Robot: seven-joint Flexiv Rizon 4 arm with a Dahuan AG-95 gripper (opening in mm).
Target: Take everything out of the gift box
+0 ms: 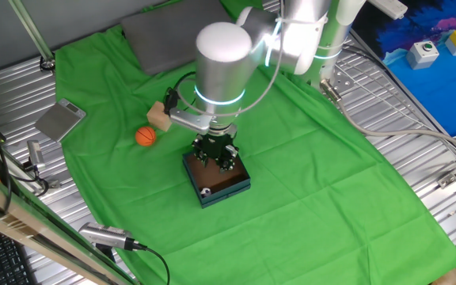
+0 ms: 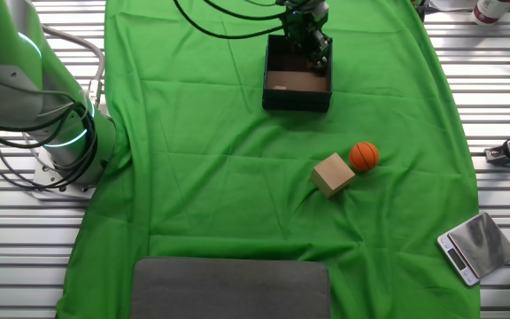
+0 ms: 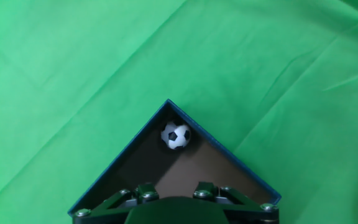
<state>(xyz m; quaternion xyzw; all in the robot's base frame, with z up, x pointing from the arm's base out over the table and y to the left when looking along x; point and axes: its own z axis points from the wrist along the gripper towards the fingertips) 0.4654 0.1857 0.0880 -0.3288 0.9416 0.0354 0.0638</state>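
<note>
The gripper [image 1: 216, 153] is being held low over the gift box [image 1: 234, 188], its fingers above the rim, over about the middle of the box; in the hand view the fingertips are being hidden by the hand's own body, so whether the jaws are spread or closed cannot be told, nor whether anything is being held between them. The soccer ball [image 3: 176, 135] is being kept in a corner of the box, touching both walls there. The box itself is being carried by the green cloth [image 1: 307, 182], roughly at the cloth's middle. Outside the box, the orange ball [image 2: 364, 156] and one wooden cube [image 2: 333, 174] are lying just beside each other on the cloth, well apart from the box. A second cube is not being shown in any view.
</note>
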